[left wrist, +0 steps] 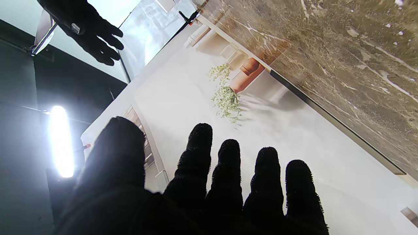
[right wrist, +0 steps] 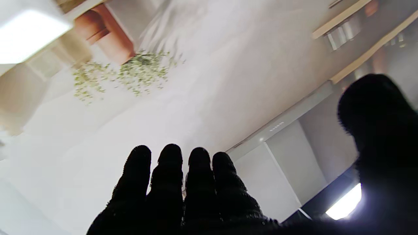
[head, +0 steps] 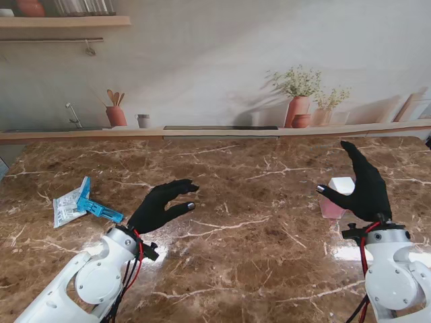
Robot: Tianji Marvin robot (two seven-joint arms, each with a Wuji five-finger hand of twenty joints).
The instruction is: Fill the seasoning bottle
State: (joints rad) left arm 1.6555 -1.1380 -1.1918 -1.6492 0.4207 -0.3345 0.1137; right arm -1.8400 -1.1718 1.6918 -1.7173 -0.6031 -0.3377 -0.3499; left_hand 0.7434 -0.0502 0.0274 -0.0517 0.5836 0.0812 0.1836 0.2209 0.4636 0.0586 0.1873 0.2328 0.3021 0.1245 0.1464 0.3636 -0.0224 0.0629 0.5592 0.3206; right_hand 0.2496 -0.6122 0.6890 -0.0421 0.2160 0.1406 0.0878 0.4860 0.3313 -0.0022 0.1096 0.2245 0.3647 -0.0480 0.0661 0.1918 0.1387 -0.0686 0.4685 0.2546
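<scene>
A small pink seasoning bottle with a white cap stands on the brown marble table at the right. My right hand is open beside it, fingers raised, thumb pointing toward the cap, holding nothing. A white seasoning packet lies at the left with a blue clip on it. My left hand hovers open just right of the clip, fingers spread, empty. In the left wrist view the left hand's fingers point at the back wall; the right hand shows far off. The right wrist view shows its own fingers and the wall.
A ledge runs along the table's far edge, with a terracotta plant pot, a smaller pot, a utensil pot and a small cup. A wall shelf hangs upper left.
</scene>
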